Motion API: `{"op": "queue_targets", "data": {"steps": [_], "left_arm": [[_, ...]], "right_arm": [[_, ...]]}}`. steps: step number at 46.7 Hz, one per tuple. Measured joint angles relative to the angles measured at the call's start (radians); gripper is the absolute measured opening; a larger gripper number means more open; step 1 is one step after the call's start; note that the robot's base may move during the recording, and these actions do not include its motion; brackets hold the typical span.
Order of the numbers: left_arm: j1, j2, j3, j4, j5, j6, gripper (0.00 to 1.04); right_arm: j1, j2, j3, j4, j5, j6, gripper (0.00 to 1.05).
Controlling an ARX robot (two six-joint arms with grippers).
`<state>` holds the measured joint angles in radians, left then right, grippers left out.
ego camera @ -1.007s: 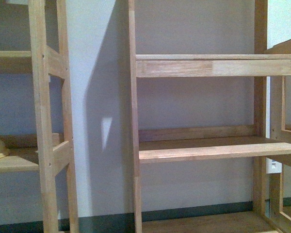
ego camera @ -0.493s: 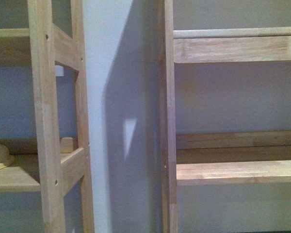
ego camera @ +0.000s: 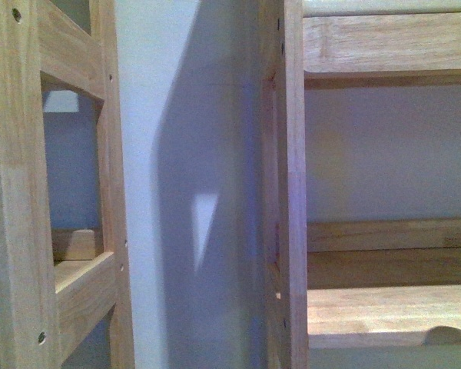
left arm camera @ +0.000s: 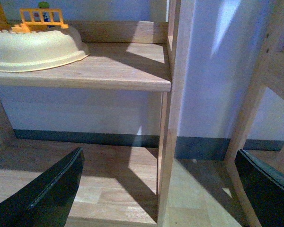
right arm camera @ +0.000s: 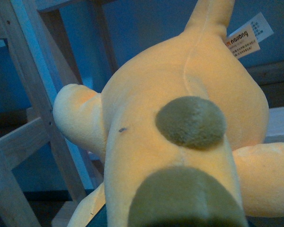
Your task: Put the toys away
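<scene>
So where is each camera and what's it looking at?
Front: on the robot's body, facing the wall between two wooden shelf units; no arm shows.
Left wrist: on the left arm, looking at low shelves and a cream tub; the open left gripper frames it.
Right wrist: on the right arm; the plush toy fills it, no gripper shows.
Shared: front and left wrist both see shelf units and wall.

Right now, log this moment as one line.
left end effector: open, empty | soft orange-yellow plush animal with olive-green bumps: fills right wrist view, grip hidden | front view: pale wooden shelf uprights
</scene>
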<state>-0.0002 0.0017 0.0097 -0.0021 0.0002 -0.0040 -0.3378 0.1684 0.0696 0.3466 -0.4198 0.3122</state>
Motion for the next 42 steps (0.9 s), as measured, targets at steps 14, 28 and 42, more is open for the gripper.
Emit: {"op": "queue_targets", "data": {"steps": [14,28,42], "left_arm": [[0.0,0.0,0.0,0.0,0.0,0.0,0.99],[0.0,0.0,0.0,0.0,0.0,0.0,0.99],[0.0,0.0,0.0,0.0,0.0,0.0,0.99]], "right_arm": [[-0.034,0.028,0.059,-0.15,-0.106,-0.058,0.2],[-0.045,0.195,0.379,-0.211,-0.163,-0.074,0.2],[0.003,0.356,0.689,-0.218,-0.145,-0.064,0.2]]}}
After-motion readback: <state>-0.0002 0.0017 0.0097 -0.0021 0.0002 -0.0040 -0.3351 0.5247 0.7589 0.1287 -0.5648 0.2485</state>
